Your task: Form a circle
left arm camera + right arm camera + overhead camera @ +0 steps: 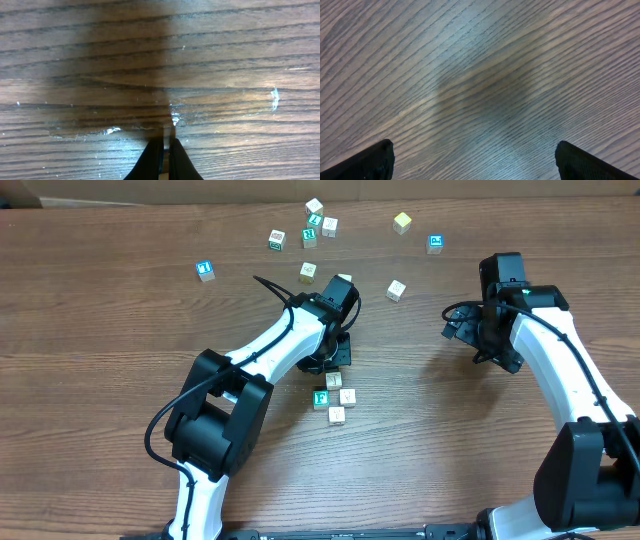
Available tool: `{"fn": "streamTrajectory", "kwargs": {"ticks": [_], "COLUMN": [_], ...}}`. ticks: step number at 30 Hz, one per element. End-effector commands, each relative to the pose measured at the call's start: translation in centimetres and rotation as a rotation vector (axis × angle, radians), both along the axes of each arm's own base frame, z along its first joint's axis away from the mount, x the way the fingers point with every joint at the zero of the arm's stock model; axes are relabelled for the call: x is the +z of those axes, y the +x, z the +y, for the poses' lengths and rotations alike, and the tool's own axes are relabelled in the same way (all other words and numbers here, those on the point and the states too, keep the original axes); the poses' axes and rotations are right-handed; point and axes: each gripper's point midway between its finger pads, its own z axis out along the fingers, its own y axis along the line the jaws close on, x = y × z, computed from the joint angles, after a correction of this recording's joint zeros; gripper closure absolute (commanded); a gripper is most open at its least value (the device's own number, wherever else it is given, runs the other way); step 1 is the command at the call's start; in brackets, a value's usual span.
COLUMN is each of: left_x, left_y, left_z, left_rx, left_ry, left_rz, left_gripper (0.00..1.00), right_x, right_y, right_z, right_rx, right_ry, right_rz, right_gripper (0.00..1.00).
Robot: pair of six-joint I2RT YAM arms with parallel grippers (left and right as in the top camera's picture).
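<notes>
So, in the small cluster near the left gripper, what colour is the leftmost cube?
The leftmost cube is green on top; overhead view shows it best.

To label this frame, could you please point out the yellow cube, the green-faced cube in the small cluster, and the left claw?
yellow cube point(402, 222): overhead view, top face.
green-faced cube point(321, 398): overhead view, green top face.
left claw point(167, 144): left wrist view, between the shut fingertips.

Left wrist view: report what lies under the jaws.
Bare wooden table under the left gripper, jaws shut; nothing else in sight. Overhead, the arm covers that spot.
</notes>
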Motion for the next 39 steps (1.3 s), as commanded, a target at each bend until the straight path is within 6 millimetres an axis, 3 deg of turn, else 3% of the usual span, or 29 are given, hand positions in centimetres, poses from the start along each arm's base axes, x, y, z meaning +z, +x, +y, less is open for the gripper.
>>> {"fn": "streamTrajectory", "kwargs": {"ticks": [1,39], "left_x": [-0.58,-0.63], "left_y": [-0.97,-1.61], "left_z": [-0.14,-0.10], "left_rx": [-0.019,-0.026], "left_ry": [0.001,0.012], "left_rz": [0.033,0.051], "left_gripper": [0.96,0.96], "right_x": [0.99,0.99], "right_y": [0.39,0.39], "right_z": [-0.31,-0.31], "right_rx": [-0.007,-0.007], "right_ry": [-0.010,-0.010], "right_rz": [-0.032,-0.032], "right_gripper": [0.00,0.00]}}
